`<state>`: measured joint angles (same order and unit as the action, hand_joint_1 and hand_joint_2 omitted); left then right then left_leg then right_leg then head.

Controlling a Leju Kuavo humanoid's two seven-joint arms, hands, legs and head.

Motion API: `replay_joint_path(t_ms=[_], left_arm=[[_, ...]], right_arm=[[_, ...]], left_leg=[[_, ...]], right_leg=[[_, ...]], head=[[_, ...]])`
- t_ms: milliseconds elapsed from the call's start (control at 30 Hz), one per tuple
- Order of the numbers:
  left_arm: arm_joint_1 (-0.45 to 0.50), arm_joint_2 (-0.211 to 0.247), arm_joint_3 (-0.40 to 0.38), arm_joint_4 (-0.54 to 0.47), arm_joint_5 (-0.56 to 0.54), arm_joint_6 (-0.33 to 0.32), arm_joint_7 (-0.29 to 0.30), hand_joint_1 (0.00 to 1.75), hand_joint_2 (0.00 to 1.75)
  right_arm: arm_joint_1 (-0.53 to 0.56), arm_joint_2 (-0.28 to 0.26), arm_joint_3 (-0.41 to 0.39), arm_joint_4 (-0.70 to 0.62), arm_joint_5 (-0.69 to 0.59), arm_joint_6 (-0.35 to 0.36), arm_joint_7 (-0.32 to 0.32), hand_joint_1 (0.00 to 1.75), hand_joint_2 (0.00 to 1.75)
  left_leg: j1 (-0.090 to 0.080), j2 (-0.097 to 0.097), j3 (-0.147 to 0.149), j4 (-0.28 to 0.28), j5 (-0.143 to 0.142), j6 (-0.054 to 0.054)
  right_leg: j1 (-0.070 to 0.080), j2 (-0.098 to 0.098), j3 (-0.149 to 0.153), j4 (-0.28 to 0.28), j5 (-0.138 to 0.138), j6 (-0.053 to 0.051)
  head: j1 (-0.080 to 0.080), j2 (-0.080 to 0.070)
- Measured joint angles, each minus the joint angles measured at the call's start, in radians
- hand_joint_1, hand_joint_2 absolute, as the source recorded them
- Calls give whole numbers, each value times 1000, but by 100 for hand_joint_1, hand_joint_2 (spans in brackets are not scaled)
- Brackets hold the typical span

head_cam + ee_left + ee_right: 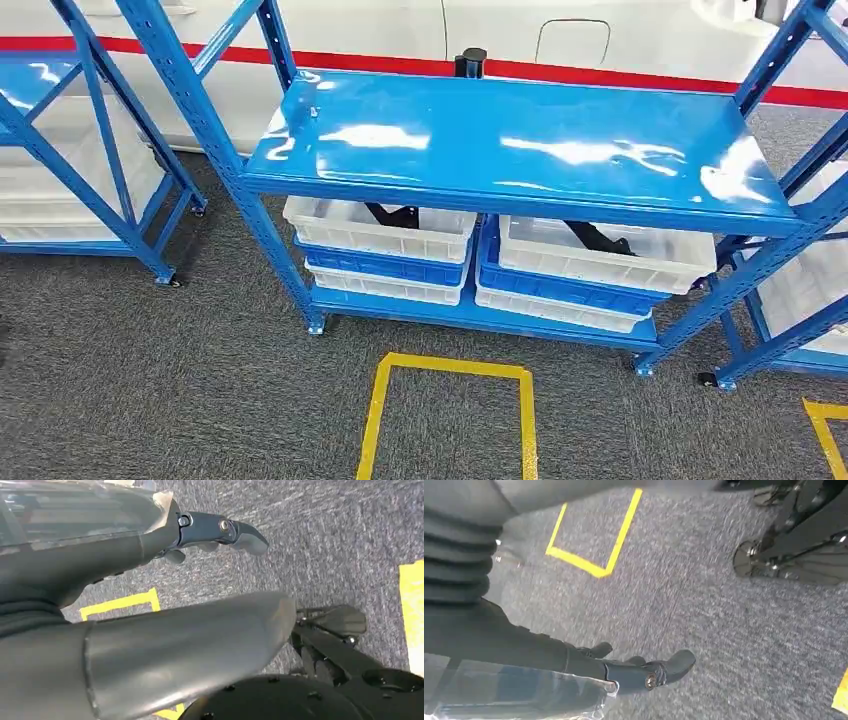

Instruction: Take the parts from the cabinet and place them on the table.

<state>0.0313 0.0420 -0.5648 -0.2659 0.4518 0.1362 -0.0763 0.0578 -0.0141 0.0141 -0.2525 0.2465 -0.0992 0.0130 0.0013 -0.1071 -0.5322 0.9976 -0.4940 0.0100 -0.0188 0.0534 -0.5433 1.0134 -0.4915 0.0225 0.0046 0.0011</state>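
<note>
Blue cabinet [500,140], white bins [375,228] holding black parts [392,214] (lower shelf), left robot hand [220,532] and right robot hand [649,672] released, empty, over carpet [704,595].

My left hand [150,580] hung over the grey carpet [320,535], holding nothing. Its thick grey thumb [190,645] lay apart from the darker fingers [225,532], which stretched out loosely and were not curled in. Yellow tape lines [122,602] were stuck to the carpet beneath the hand.
</note>
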Motion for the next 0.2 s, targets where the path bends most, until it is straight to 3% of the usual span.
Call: replay_joint_path(t_ms=[200], left_arm=[[35, -9, 161, -34, -135, -40, 22, 0, 0]], right_arm=[[25, 1, 0, -37, -74, 28, -3, 0, 0]], left_leg=[[0, 0, 0, 0, 0, 0]], right_leg=[[0, 0, 0, 0, 0, 0]], head=[[0, 0]])
